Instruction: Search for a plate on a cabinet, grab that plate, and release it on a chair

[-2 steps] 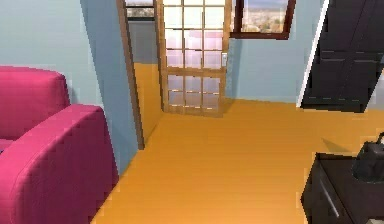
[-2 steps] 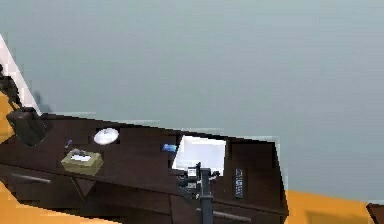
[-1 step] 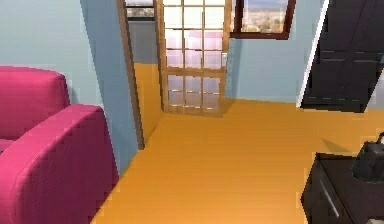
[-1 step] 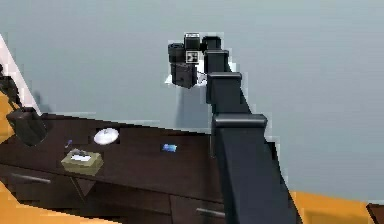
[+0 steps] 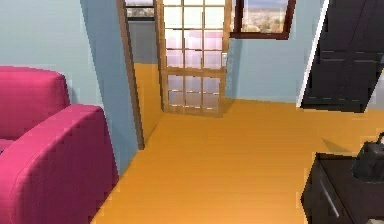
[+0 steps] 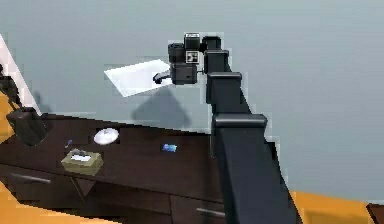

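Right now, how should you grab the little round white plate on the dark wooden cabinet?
Probably by its rim, coming down from above: the little round white plate lies flat on the dark wooden cabinet, so only its thin edge offers a hold.

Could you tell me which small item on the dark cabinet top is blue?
The small flat item nearest the dark arm bar; the round disc is white, the box tan.
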You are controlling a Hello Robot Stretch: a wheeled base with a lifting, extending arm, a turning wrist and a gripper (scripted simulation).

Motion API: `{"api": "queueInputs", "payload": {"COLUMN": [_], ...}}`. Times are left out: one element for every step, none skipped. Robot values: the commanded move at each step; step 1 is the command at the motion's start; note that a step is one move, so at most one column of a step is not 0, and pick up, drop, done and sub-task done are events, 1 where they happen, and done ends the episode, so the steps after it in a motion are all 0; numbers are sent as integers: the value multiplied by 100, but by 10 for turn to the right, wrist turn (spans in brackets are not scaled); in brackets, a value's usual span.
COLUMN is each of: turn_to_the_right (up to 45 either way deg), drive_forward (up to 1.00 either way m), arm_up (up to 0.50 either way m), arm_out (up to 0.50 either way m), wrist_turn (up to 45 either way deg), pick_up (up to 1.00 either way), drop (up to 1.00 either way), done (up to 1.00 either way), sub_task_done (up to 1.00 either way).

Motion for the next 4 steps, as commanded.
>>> {"api": "queueInputs", "payload": {"turn_to_the_right": [0, 0, 0, 0], "drive_forward": [0, 0, 0, 0], "arm_up": [0, 0, 0, 0], "arm_out": [0, 0, 0, -38], "wrist_turn": [-450, -450, -270, 0], "pick_up": [0, 0, 0, 0], "drop": [0, 0, 0, 0], "done": [0, 0, 0, 0], "sub_task_done": [0, 0, 0, 0]}}
